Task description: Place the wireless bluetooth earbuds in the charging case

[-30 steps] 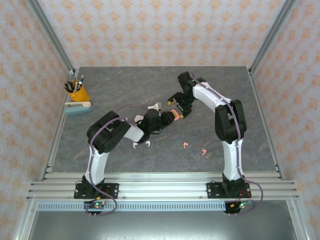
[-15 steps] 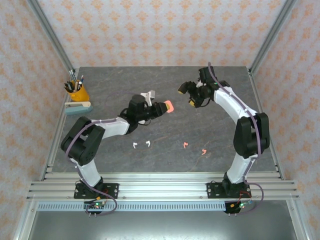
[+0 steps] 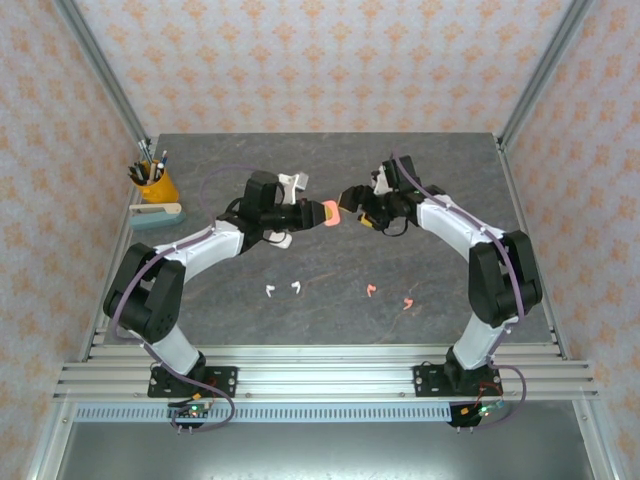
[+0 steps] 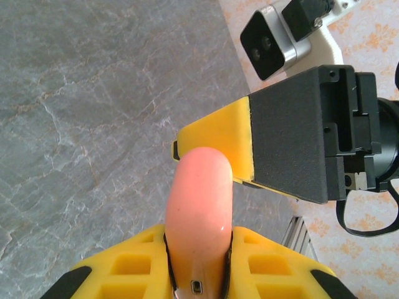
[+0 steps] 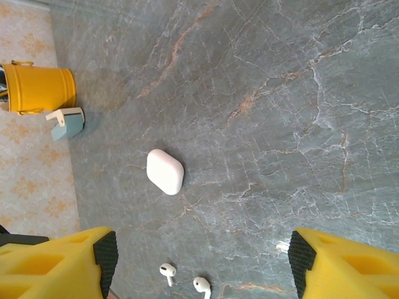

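While the left pincer is clamping the salmon-pink charging case by its lower end and holding it above the tabletop at the centre of the top view, the right pincer is facing it from the right with its jaws standing apart and nothing between them. In the left wrist view, one yellow-padded finger of the right pincer is sitting just beside the case's rounded free end, at its upper right; whether it is touching cannot be told. No lid seam is showing, so the case is judged to be shut, and the step in hand is judged to be getting the lid open. To do this well, the right pincer should be centring both pads across the free end only, while the left grip is staying low so that the lid is left unobstructed. Because the shell is smooth and rounded, it is likely to slip under a glancing squeeze. The two white earbuds and the two pink earbuds are lying on the tabletop below centre, well apart from the held case, and a white case is lying left of centre.
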